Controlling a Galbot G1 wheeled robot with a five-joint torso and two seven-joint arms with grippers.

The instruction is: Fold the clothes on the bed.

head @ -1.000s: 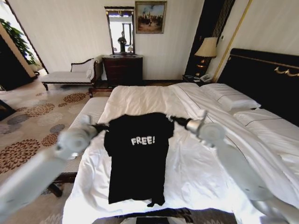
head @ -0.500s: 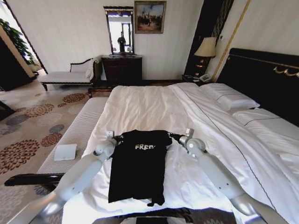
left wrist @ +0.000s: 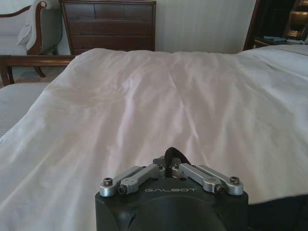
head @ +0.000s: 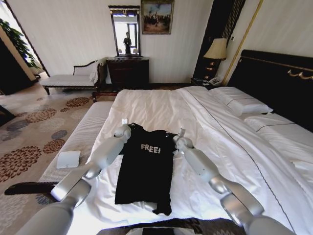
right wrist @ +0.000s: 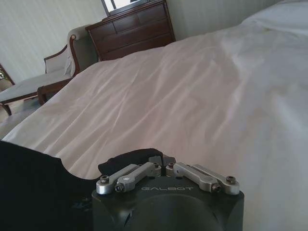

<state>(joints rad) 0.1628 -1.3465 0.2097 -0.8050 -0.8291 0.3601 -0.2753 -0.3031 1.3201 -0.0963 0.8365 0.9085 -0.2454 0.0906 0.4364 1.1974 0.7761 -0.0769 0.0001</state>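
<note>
T-shirt: the black T-shirt (head: 145, 169) with white "FREE!" print lies chest-up on the bed (head: 205, 161), near its foot edge, collar toward the far side of the mattress and hem toward the robot.
Left gripper: the left gripper (head: 128, 129) is at the shirt's left shoulder; in the left wrist view its fingers are drawn together on a pinch of dark cloth (left wrist: 169, 155).
Right gripper: the right gripper (head: 179, 137) is at the right shoulder, likewise pinched on a fold of black fabric (right wrist: 132, 157).
Done so far: the sleeves are not folded in yet; the shirt is still being spread flat.
Left to do: no crosswise fold shows yet; the length looks full, so I judge the task near its start.
Risk: the bottom hem is a little rumpled at one corner.
</note>
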